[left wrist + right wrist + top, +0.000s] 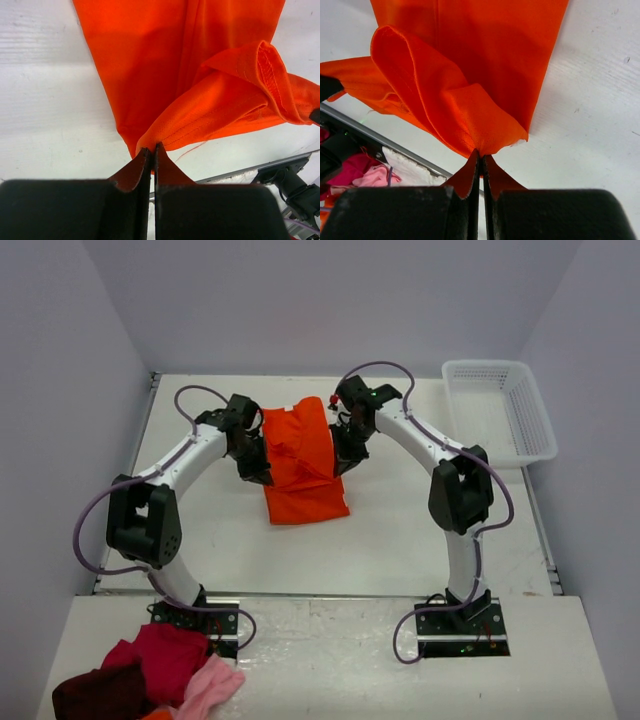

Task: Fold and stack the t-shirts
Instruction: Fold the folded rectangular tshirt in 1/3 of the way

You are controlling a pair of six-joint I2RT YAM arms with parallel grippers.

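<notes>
A bright orange t-shirt (300, 465) lies lengthwise in the middle of the white table (400, 540), its far part lifted and draped over the near part. My left gripper (262, 476) pinches the shirt's left edge, and the left wrist view shows the jaws (151, 149) shut on a fold of the orange cloth (200, 100). On the opposite edge my right gripper (340, 464) holds the shirt; in the right wrist view (481, 152) its jaws are shut on a bunched corner of the cloth (470, 90).
A white plastic basket (497, 408) stands at the table's far right. A heap of red, maroon and pink clothes (150, 675) lies on the near shelf by the left arm's base, also seen as pink cloth (365, 175) in the right wrist view.
</notes>
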